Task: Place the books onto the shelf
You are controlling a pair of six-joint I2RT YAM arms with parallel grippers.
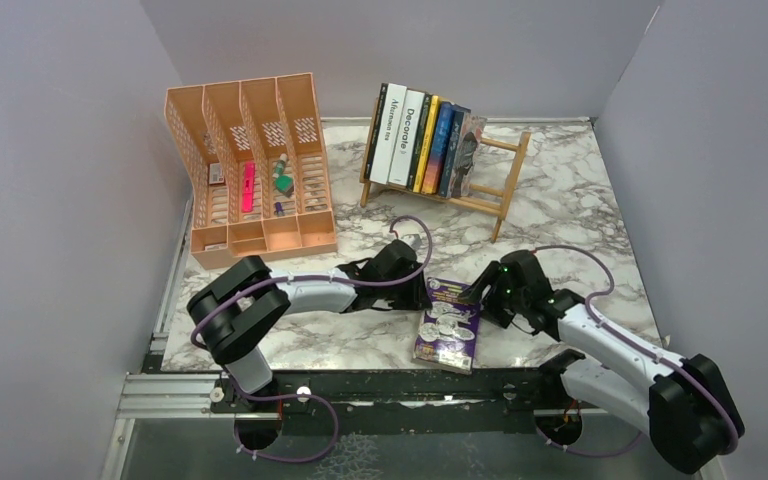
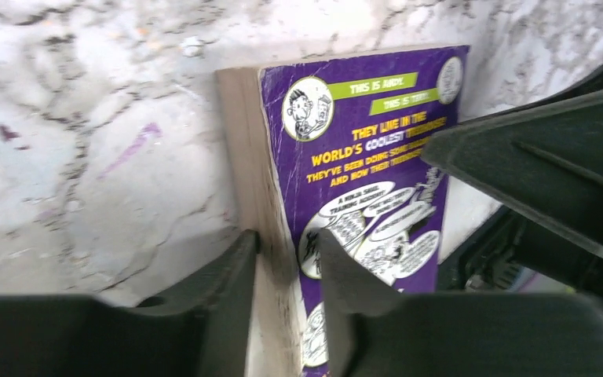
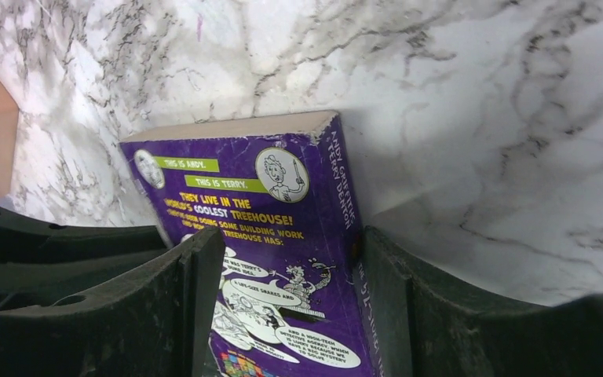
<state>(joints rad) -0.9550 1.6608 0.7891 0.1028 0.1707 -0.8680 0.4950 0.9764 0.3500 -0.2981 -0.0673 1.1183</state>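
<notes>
A purple paperback book lies on the marble table between my two grippers. My left gripper is at its left side. In the left wrist view its jaws are shut on the book, one finger against the page edge and the other on the cover. My right gripper is at the book's right side. In the right wrist view it stands open: one finger is at the spine, the other over the cover. Several books stand upright in the wooden shelf at the back.
An orange perforated file organiser with pens and small items stands at the back left. Grey walls enclose the table on three sides. The right end of the shelf holds no book. Purple cables loop over both arms.
</notes>
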